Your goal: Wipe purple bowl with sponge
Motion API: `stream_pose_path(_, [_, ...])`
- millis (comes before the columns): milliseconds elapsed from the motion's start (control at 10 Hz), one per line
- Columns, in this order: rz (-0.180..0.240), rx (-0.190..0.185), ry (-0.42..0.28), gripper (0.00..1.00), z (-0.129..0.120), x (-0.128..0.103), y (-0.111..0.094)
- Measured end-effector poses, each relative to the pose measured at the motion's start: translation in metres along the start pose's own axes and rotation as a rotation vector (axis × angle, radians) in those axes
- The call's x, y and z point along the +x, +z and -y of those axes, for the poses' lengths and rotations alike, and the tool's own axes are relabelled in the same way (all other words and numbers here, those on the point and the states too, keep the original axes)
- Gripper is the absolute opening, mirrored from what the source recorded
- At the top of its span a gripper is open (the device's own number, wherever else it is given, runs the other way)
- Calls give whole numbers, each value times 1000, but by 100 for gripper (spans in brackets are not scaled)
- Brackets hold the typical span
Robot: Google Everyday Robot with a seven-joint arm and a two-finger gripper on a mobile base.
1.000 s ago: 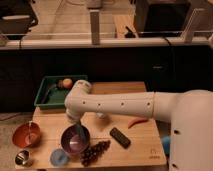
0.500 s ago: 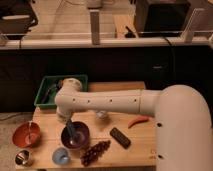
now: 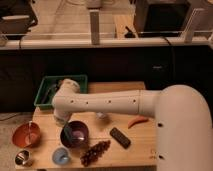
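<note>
The white arm (image 3: 110,102) stretched across the wooden table (image 3: 137,152) from the right and bent downward at its far end. The gripper (image 3: 64,122) hung at the upper left rim of the purple bowl (image 3: 76,135), largely hidden behind the wrist. An orange bowl (image 3: 27,135) sat to the left, with a metal cup (image 3: 22,158) and a light-blue cup (image 3: 61,156) in front. Dark grapes (image 3: 95,151), a black bar (image 3: 120,137) and a red chili (image 3: 137,121) lay to the right, and a green bin (image 3: 50,87) stood behind.

The gripper (image 3: 61,120) is hanging over the table (image 3: 145,146); the orange bowl (image 3: 26,134) is sitting left of it, grapes (image 3: 95,151) and a black bar (image 3: 120,137) are lying right.
</note>
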Motion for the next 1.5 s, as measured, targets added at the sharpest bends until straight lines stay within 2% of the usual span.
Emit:
stream_pose_path(400, [-10, 28, 22, 0, 21, -18, 1])
stream_pose_path(700, [-17, 23, 42, 0, 31, -33, -4])
stream_pose_path(1000, [-26, -27, 71, 0, 24, -55, -12])
stream_pose_path(1300, [-25, -69, 105, 0, -1, -66, -16])
stream_pose_path(1500, [-25, -92, 99, 0, -21, -65, -17])
